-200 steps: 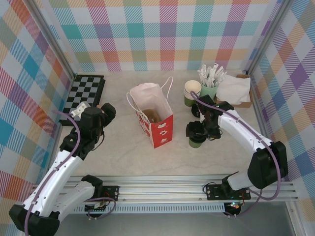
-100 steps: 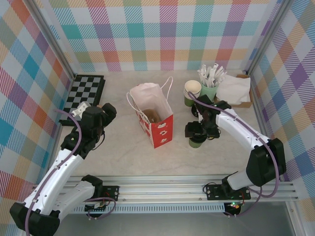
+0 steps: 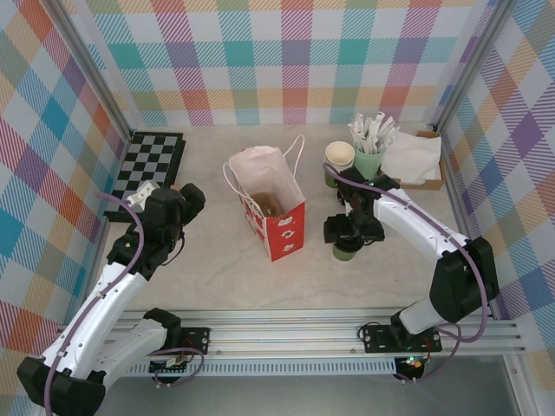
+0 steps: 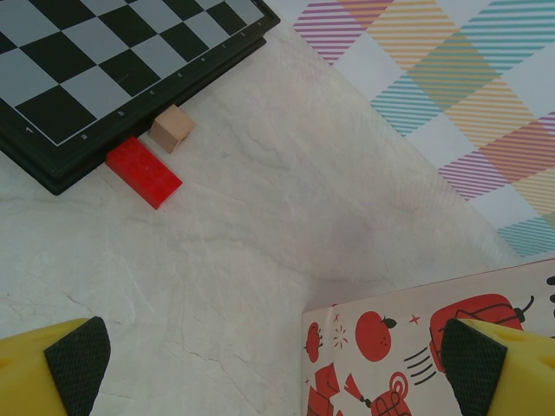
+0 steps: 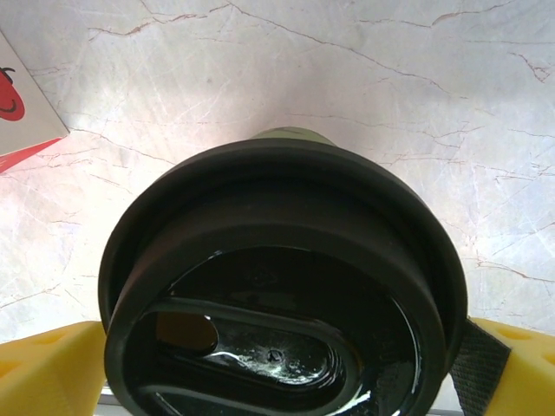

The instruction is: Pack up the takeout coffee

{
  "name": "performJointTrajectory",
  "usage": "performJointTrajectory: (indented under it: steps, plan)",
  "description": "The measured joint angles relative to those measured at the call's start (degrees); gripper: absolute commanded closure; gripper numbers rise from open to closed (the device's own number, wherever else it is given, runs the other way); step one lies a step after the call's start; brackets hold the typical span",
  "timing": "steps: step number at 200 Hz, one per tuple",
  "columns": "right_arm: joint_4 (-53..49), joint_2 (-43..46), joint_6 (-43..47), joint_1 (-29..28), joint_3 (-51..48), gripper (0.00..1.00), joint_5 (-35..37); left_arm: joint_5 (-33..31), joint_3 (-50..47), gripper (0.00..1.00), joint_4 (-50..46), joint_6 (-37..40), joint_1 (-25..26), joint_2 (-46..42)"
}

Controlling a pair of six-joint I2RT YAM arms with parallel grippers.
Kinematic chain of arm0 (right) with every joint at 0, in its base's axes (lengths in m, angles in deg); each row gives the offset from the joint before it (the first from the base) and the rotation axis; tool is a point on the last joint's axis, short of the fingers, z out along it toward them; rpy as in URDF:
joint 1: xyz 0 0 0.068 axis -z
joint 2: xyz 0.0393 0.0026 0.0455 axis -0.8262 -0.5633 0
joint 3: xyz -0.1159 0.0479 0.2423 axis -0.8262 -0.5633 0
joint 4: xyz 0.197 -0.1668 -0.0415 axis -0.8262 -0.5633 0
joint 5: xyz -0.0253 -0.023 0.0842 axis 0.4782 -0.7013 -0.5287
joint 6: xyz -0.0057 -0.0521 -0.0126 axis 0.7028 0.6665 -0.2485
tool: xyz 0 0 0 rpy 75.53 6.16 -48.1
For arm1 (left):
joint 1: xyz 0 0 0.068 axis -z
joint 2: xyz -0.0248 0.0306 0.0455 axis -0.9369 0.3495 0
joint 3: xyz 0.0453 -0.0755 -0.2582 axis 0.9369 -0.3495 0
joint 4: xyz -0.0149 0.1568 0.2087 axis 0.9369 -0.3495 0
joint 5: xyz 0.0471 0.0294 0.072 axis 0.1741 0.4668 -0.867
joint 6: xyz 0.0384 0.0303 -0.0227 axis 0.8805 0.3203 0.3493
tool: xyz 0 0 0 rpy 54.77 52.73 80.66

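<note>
1. The takeout coffee [image 3: 347, 252] stands upright on the table [image 3: 217, 269], right of the red-and-white paper bag [image 3: 269, 208], with a strip of bare marble between them.
2. The right gripper [image 3: 350, 230] sits over it. In the wrist view its yellow fingers [image 5: 48, 368] are spread wide on either side of the black lid [image 5: 277, 286]. I cannot tell whether the pads touch the cup.
3. Behind the coffee, close by, stand lidless cups [image 3: 339, 158] and a pale-green cup of sticks [image 3: 368, 160]. In front and to the right the table is bare.
4. The bag stands open-mouthed at mid-table.
5. The left gripper [image 3: 189, 198] hangs left of the bag, jaws wide apart and holding nothing.
6. Its wrist view shows the chessboard [image 4: 104, 69] edge, with a red brick [image 4: 143, 172] and a wooden cube [image 4: 171, 128] against it.
</note>
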Motion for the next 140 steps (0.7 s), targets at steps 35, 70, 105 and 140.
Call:
performJointTrajectory:
  steps: [35, 70, 105, 140]
  plan:
    - [-0.6, -1.3, -0.3, 0.0, 0.3, 0.00, 0.7, 0.0, 0.0, 0.00, 0.0, 0.0, 0.0, 0.0]
    - [-0.9, -2.1, -0.2, 0.0, 0.7, 0.02, 0.6, 0.0, 0.0, 0.00, 0.0, 0.0, 0.0, 0.1]
    - [-1.1, -2.8, -0.3, 0.0, 0.9, 0.04, 0.6, 0.0, 0.0, 0.00, 0.0, 0.0, 0.0, 0.2]
    - [-1.2, -3.5, -0.3, 0.0, 0.9, 0.05, 0.6, 0.0, 0.0, 0.00, 0.0, 0.0, 0.0, 1.1]
